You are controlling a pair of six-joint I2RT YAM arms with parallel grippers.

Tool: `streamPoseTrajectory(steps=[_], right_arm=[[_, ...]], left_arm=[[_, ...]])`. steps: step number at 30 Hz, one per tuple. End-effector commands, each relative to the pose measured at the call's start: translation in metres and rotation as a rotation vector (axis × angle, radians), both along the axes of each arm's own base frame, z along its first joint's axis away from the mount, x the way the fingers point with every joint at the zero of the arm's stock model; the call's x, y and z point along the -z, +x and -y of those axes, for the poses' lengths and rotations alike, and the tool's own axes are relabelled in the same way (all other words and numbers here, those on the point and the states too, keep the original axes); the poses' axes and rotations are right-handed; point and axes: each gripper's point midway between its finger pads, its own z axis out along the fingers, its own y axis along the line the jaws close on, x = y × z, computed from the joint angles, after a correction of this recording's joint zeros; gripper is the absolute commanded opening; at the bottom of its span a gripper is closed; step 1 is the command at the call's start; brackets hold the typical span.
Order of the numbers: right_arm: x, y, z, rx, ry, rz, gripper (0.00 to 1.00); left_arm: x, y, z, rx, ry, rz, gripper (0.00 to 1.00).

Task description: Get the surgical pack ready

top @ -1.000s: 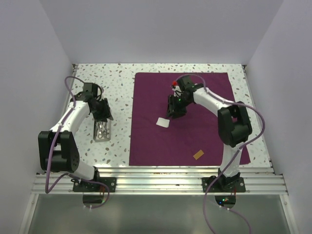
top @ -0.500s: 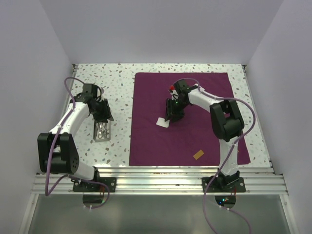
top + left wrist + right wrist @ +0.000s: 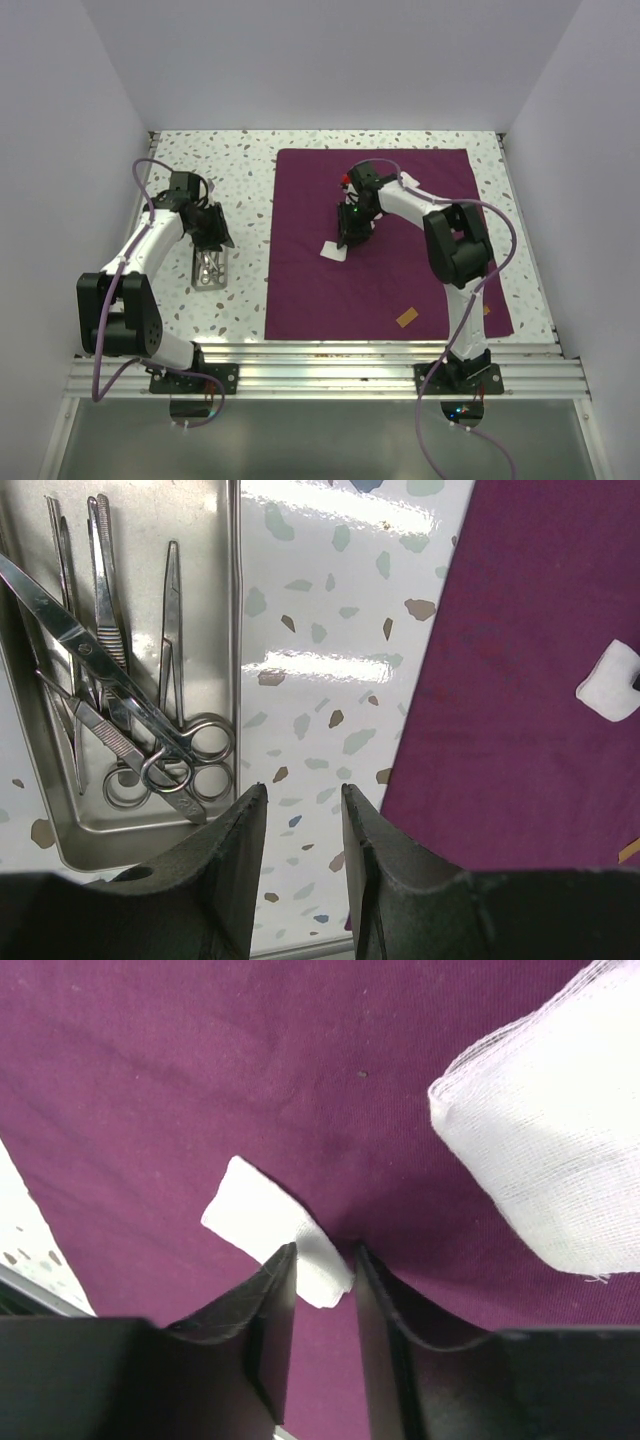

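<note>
Two grippers, one at the tray and one at the gauze

The left gripper [image 3: 303, 792] is hanging partly open and empty just beside the steel tray [image 3: 205, 610], which is holding scissors [image 3: 90, 660] and forceps [image 3: 108, 590]. On the purple cloth [image 3: 400, 270], the right gripper [image 3: 325, 1252] is straddling a gauze square [image 3: 255, 1215] with its jaws narrowly parted, and I cannot tell whether it is gripping

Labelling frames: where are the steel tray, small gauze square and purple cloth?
steel tray [image 3: 208, 620], left wrist view, bare floor
small gauze square [image 3: 252, 1215], right wrist view, middle
purple cloth [image 3: 380, 290], top view, near half
</note>
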Motion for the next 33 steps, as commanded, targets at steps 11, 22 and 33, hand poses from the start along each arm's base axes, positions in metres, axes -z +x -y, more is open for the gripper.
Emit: streamPoseTrajectory(steps=[11, 22, 33], right_arm=[[-0.082, 0.046, -0.014, 0.039, 0.077, 0.147, 0.0], [-0.096, 0.09, 0.02, 0.225, 0.278, 0.093, 0.0], [-0.075, 0.096, 0.033, 0.304, 0.316, 0.038, 0.0]], left_arm=[[-0.01, 0.011, 0.003, 0.012, -0.017, 0.06, 0.4], [-0.008, 0.014, 0.002, 0.014, -0.014, 0.053, 0.4], [-0.006, 0.018, 0.002, 0.026, -0.01, 0.048, 0.4]])
